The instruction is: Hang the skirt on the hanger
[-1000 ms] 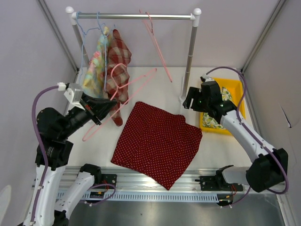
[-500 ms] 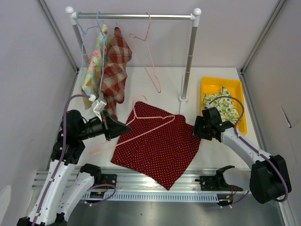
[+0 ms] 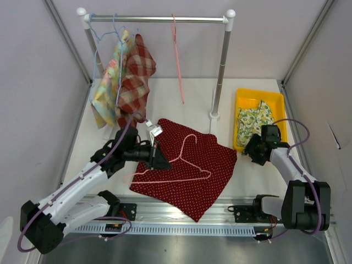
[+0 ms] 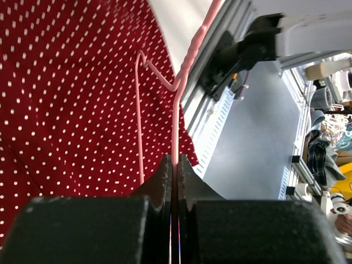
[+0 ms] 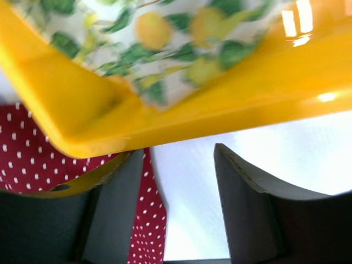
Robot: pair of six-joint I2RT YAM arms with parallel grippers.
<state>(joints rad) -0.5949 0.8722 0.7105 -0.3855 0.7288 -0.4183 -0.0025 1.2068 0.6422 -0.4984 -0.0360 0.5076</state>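
Early stage: red polka-dot skirt (image 3: 192, 193) lies flat mid-worktop (image 3: 165, 104), not yet on the hanger. Left gripper (image 4: 175, 163) at its 9 o'clock edge, fingers pinched shut on the pink hanger (image 4: 175, 110) held above the cloth. Right gripper (image 5: 179, 181) at 3 o'clock by the yellow tray (image 3: 238, 110), fingers apart, empty.

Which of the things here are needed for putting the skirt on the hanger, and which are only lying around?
Needed: red white-dotted fabric skirt; pink wire hanger pinched in the left gripper.

Lying about: yellow plastic tray with lemon-print cloth; checked red garment and pastel garment on the metal rack; spare pink hanger hanging there.
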